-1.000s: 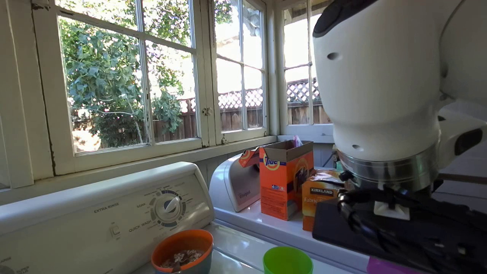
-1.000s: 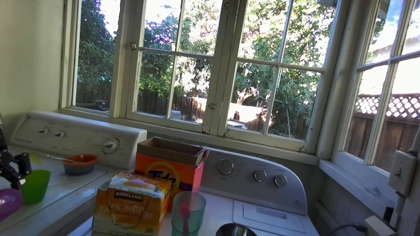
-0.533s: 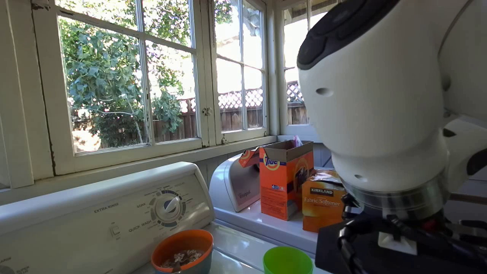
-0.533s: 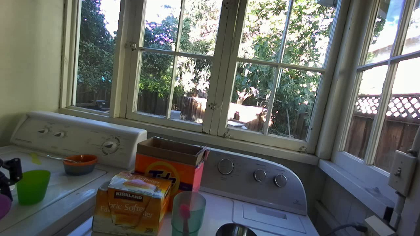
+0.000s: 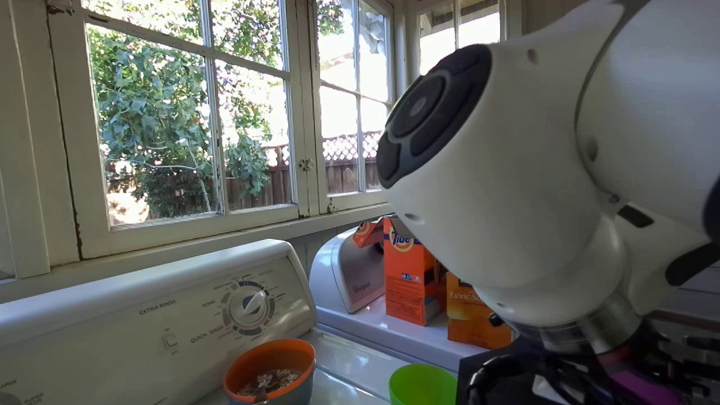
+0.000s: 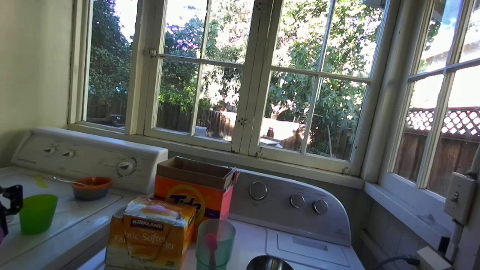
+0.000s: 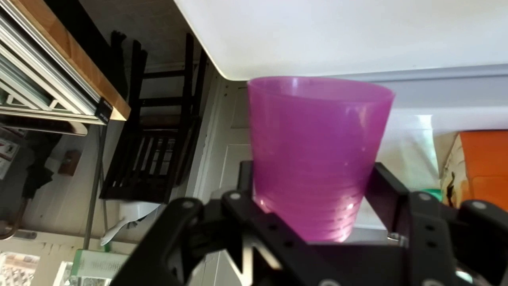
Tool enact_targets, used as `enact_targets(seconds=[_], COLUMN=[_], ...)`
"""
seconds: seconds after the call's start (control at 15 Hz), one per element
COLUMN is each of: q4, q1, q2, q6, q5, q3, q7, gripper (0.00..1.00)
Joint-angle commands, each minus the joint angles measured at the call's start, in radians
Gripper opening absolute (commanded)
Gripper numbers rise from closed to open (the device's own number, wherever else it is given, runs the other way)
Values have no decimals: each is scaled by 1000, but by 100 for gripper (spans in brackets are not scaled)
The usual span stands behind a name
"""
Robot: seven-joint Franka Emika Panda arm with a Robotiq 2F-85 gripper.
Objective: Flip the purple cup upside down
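Across the white appliances (image 5: 349, 357) in an exterior view, left to right, I record a dial panel (image 5: 135, 337), an orange-rimmed bowl (image 5: 270, 353) containing flakes (image 5: 273, 383), a Tide box (image 5: 408, 289), an upright lime-green cup (image 5: 422, 388) and a fabric softener box (image 5: 475, 329) partly hidden by my arm (image 5: 506, 214). Rightmost is my end effector (image 7: 313, 178), which the wrist view confirms clamped on the purple cup (image 7: 317, 143) from both sides; the exterior view gives only a portion of the cup, below my arm. In the wrist view its mouth faces the top, where a white surface (image 7: 357, 35) shows beyond the rim.
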Motion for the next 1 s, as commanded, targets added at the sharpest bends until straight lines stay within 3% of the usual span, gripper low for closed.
enact_targets(seconds=[0.0, 0.93], q4=[81, 257], q1=[22, 53], q2=[75, 226], q6=[-92, -272], q5=[17, 79], q3=[-8, -38], q7=[61, 140], gripper=[46, 46])
